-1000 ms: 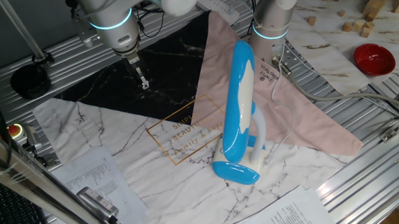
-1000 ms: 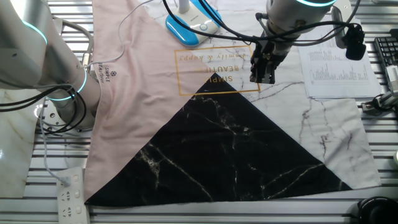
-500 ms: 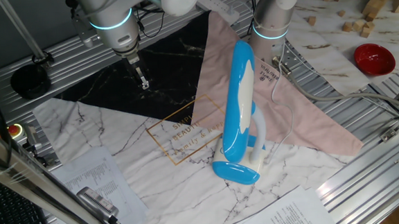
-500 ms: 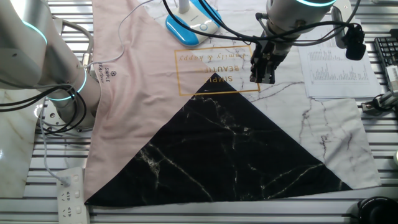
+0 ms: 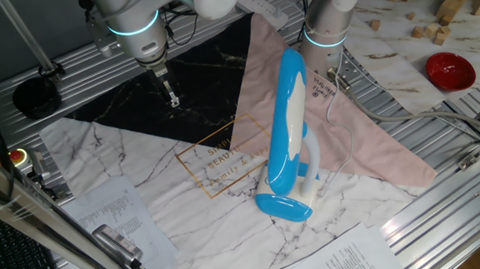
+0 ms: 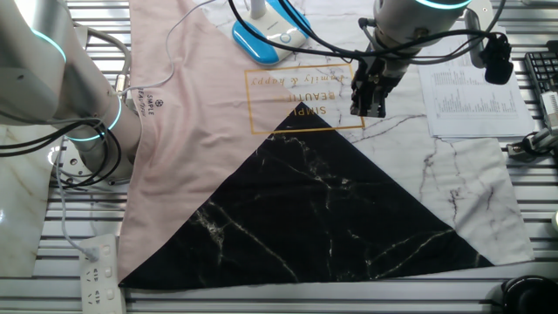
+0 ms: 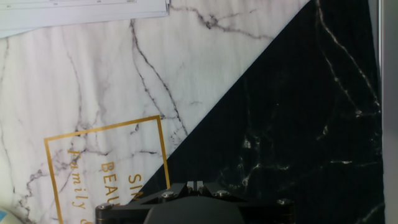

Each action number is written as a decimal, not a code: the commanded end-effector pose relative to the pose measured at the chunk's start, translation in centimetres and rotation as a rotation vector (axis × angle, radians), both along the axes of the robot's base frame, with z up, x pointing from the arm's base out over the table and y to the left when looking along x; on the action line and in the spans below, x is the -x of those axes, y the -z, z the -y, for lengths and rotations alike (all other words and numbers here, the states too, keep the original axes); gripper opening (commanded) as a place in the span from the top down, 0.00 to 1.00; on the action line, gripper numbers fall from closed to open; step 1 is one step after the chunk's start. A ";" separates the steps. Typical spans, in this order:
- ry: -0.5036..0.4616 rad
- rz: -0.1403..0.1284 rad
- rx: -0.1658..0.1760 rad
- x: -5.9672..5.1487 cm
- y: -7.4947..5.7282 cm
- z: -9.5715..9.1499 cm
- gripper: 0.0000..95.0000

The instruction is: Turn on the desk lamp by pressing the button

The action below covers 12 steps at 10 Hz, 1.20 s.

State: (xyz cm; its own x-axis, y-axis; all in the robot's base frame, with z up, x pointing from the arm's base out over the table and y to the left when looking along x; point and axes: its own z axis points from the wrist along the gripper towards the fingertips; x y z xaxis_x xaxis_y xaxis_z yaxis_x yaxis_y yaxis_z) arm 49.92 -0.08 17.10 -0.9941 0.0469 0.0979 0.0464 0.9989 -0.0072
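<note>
The blue and white desk lamp [image 5: 288, 140] stands on the marble mat, its long head tilted up and its oval blue base [image 5: 282, 205] toward the front. In the other fixed view only its base [image 6: 264, 38] shows at the top, with a small round button on it. My gripper [image 5: 172, 99] hangs above the black part of the mat, well to the left of the lamp and apart from it; it also shows in the other fixed view [image 6: 367, 106]. In the hand view the fingertips [image 7: 194, 184] touch each other, shut on nothing.
A pink cloth [image 5: 340, 137] lies under and behind the lamp. A red bowl [image 5: 450, 69] and wooden blocks [image 5: 441, 14] sit at the far right. A second arm's base [image 5: 328, 29] stands behind the lamp. Printed sheets [image 5: 111, 217] lie at the front left.
</note>
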 end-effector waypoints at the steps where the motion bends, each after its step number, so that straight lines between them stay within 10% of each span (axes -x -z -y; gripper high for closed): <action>1: -0.003 0.000 0.001 0.0 0.0 0.0 1.00; 12: 0.008 -0.012 0.006 0.0 0.0 0.0 1.00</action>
State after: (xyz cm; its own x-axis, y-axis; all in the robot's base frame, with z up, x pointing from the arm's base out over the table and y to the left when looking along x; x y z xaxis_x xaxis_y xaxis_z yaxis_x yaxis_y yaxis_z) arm 49.97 -0.07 17.07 -0.9925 0.0558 0.1091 0.0548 0.9984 -0.0124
